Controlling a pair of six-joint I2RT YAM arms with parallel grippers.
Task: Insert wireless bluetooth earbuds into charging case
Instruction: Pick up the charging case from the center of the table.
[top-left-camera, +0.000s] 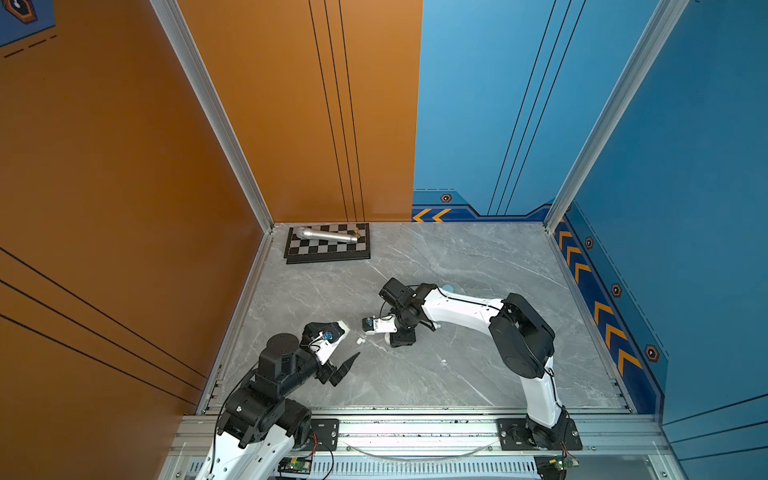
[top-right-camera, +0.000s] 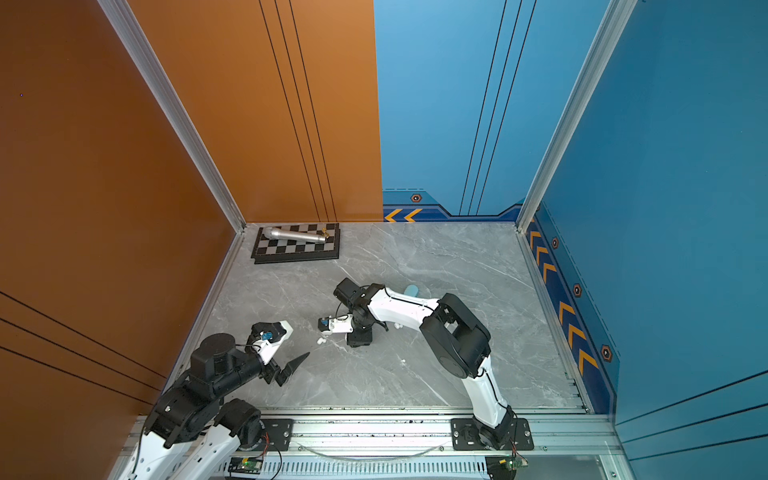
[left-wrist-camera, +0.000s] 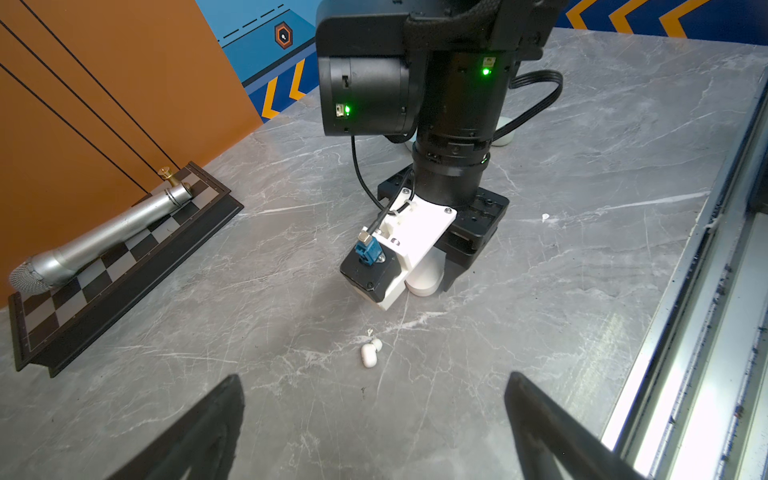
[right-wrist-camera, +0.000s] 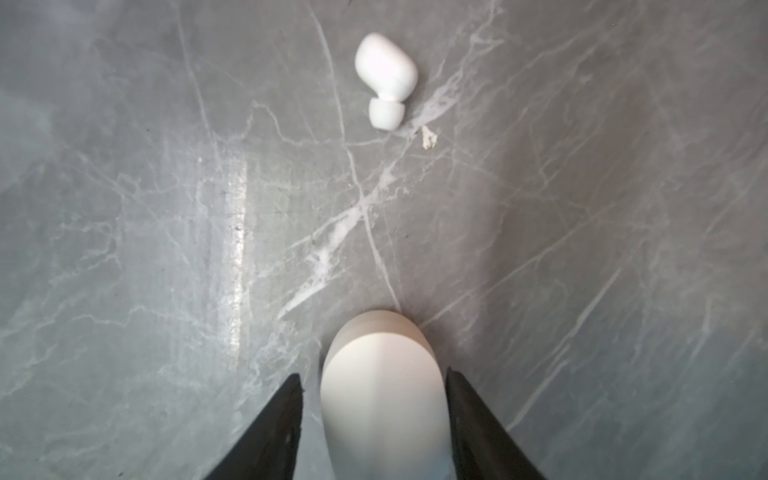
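Note:
One white earbud (right-wrist-camera: 384, 79) lies on the grey marble table (right-wrist-camera: 124, 249), also seen in the left wrist view (left-wrist-camera: 369, 355) and in both top views (top-left-camera: 360, 340) (top-right-camera: 321, 341). A closed white oval charging case (right-wrist-camera: 382, 395) (left-wrist-camera: 424, 278) rests on the table. My right gripper (right-wrist-camera: 373, 374) (top-left-camera: 400, 341) points down with one finger on each side of it, and a narrow gap shows only at the left side. My left gripper (left-wrist-camera: 374, 376) is wide open and holds nothing, with the earbud a short way beyond its fingertips.
A chessboard (top-left-camera: 328, 247) with a silver microphone (top-left-camera: 328, 236) on it sits in the far left corner. A pale blue case (top-left-camera: 448, 287) (top-right-camera: 411, 289) lies behind the right arm. A small white speck (left-wrist-camera: 545, 217) is on the table. The metal rail (top-left-camera: 415, 432) runs along the front edge.

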